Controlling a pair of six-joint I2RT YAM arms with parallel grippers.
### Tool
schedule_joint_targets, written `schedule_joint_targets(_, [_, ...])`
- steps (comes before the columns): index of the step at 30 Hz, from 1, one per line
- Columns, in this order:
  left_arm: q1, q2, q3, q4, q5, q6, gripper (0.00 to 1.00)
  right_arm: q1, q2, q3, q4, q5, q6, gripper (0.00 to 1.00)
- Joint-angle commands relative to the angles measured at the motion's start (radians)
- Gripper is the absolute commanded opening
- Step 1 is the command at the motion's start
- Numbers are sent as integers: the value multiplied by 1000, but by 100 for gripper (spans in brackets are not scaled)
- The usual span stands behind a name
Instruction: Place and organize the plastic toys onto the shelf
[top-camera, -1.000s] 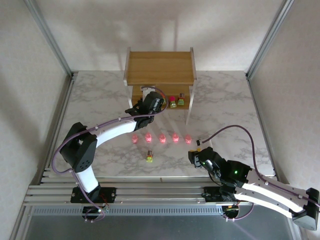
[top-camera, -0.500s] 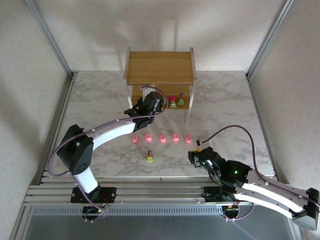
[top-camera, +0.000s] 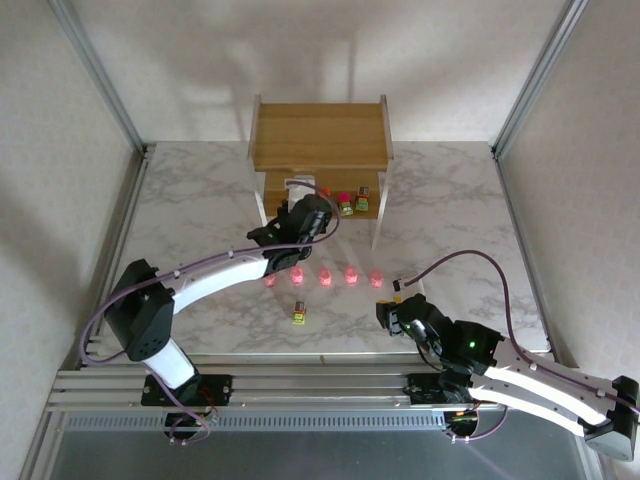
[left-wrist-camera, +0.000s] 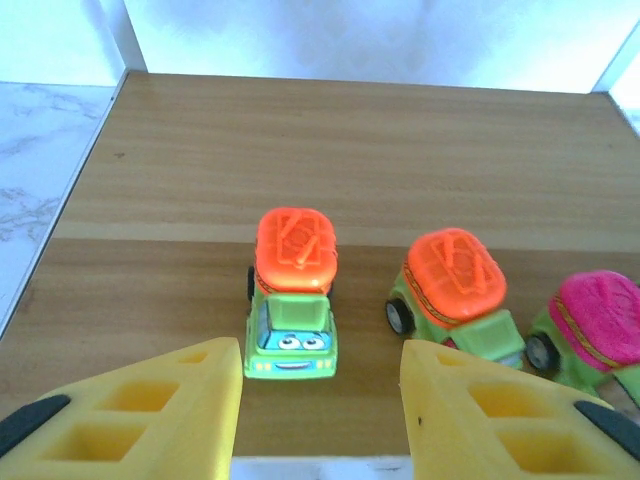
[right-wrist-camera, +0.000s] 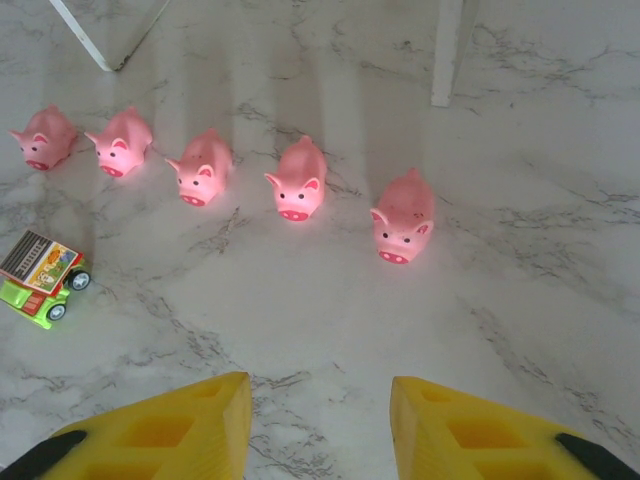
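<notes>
On the lower tier of the wooden shelf (top-camera: 320, 135) (left-wrist-camera: 320, 140) stand four green toy trucks: an orange-topped truck (left-wrist-camera: 292, 300) facing me, a second orange-topped one (left-wrist-camera: 455, 290), a magenta-topped one (left-wrist-camera: 595, 325), and a brown-topped one. My left gripper (left-wrist-camera: 320, 420) (top-camera: 303, 200) is open at the tier's front edge, just short of the first truck and holding nothing. Several pink pigs (right-wrist-camera: 403, 215) (top-camera: 351, 275) stand in a row on the marble table. A brown-topped truck (right-wrist-camera: 40, 278) (top-camera: 299, 315) sits in front of them. My right gripper (right-wrist-camera: 320, 430) (top-camera: 387, 312) hovers open near the rightmost pig.
The shelf's white legs (right-wrist-camera: 448, 50) (top-camera: 378, 235) stand just behind the pig row. Metal frame posts (top-camera: 100, 70) rise at the back corners, and a rail (top-camera: 300, 385) runs along the near edge. Bare marble (top-camera: 460, 230) lies right of the shelf.
My left arm has drawn back slightly from the lower tier, uncovering the orange-topped truck standing there. The right arm has stayed in place.
</notes>
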Motion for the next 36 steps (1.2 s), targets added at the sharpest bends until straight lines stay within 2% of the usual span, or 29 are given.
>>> schedule_joint_targets(1, [-19,-60,-31,0,-52,-10,45,6,-14,-14,8,6,-6,42])
schedule_joint_targets(13, [-52,-128,-101,-30,-61,-37,46,5,-23,-16,5,4,-7,42])
schedule_joint_targets(24, [-160,-250,-255,-93,-103,-164,46,6,-20,-15,6,3,-6,41])
schedule_joint_targets(25, [-175,-259,-269,-108,-108,-189,48,6,-20,-15,6,3,-6,42])
schedule_joint_targets(27, [-207,-269,-298,-126,-115,-231,57,6,-20,-16,6,3,-5,42])
schedule_joint_targets(36, [-322,-243,-417,-195,-106,-460,64,6,-21,-15,6,1,-5,42])
